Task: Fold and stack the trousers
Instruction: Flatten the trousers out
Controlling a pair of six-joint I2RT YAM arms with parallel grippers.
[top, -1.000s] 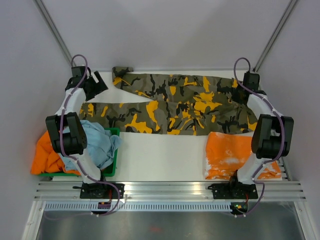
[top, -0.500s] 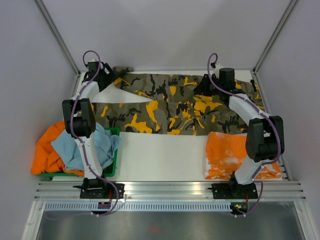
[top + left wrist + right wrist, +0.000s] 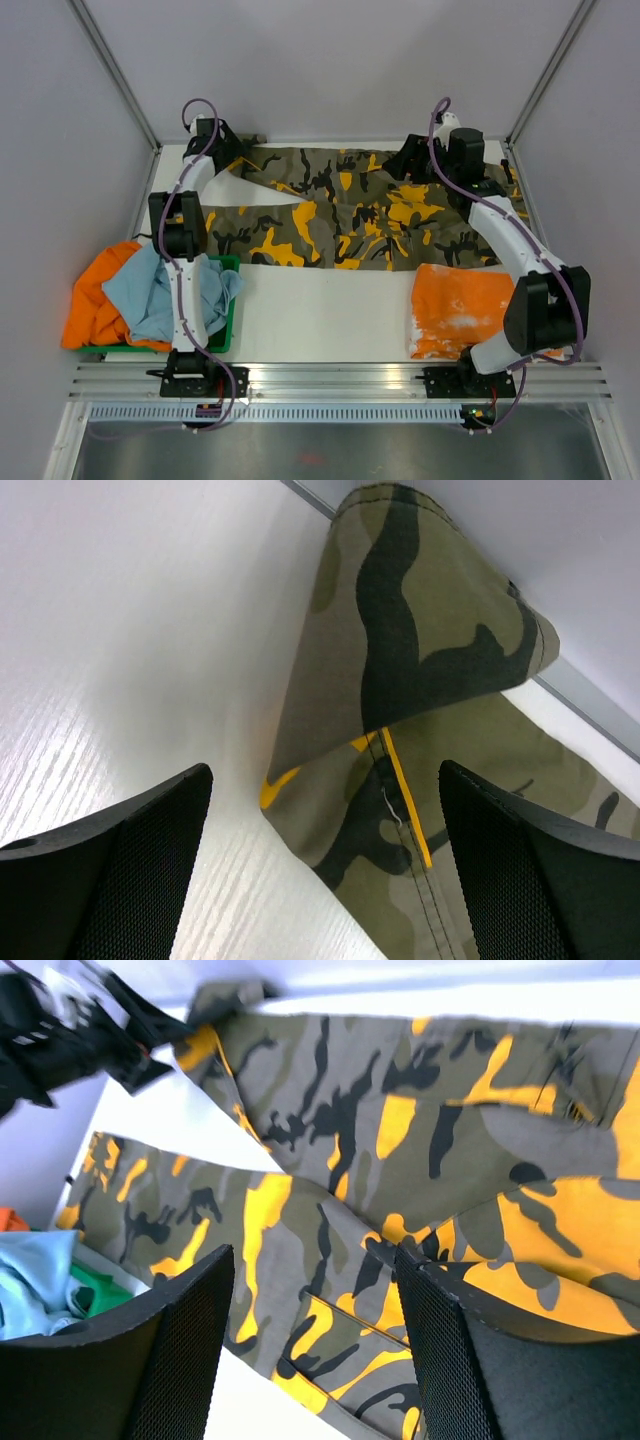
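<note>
The camouflage trousers (image 3: 360, 205) lie spread along the back of the table, legs to the left and waist to the right. My left gripper (image 3: 226, 152) hovers at the far leg's cuff (image 3: 400, 670), whose corner is folded over. Its fingers (image 3: 120, 870) stand wide open on either side of the cuff, holding nothing. My right gripper (image 3: 406, 163) hangs above the upper part of the trousers (image 3: 340, 1160). It is open and empty, with the cloth well below its fingertips (image 3: 185, 1350). The left gripper (image 3: 70, 1035) shows blurred in the right wrist view.
A green bin (image 3: 226, 305) at the near left holds a light-blue cloth (image 3: 160, 290), and an orange cloth (image 3: 92, 310) hangs over its left side. A folded orange-and-white garment (image 3: 460, 310) lies at the near right. The back wall runs just behind the trousers.
Both arms have swung toward the back. The left gripper moved right to the far leg's cuff. The right gripper moved left over the trousers and went from shut to open.
</note>
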